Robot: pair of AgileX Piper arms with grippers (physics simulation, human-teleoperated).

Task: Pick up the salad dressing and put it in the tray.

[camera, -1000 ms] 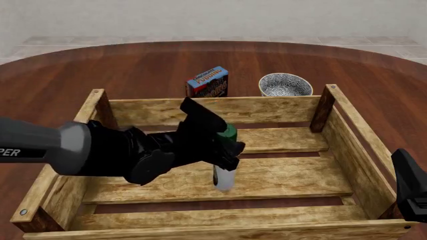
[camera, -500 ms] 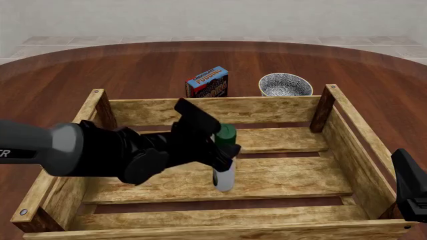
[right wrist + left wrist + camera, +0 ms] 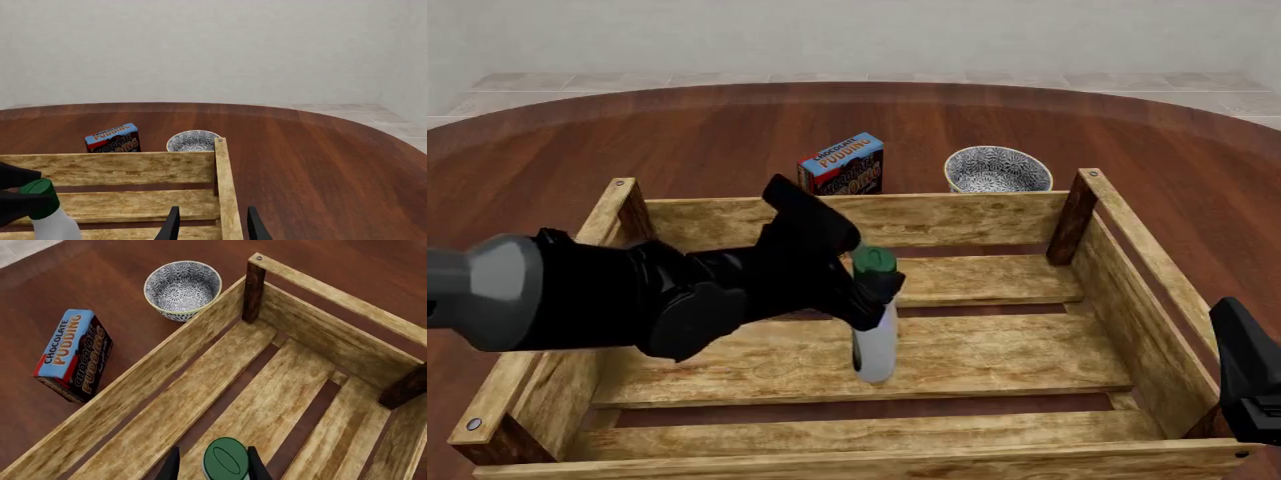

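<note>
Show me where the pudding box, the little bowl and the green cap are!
pudding box (image 3: pixel 73 356): left wrist view, its printed front.
bowl (image 3: pixel 998 170): front view, its patterned inside.
green cap (image 3: pixel 226 461): left wrist view, its flat top.

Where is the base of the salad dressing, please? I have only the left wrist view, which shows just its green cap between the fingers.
Observer: In the front view the salad dressing has its base on a floor slat of the tray.
Operator: Is it upright?
Observer: Nearly upright; the left gripper is at its neck.
Operator: And the other arm?
Observer: The right gripper is by the tray's near right corner, open and holding nothing.
</note>
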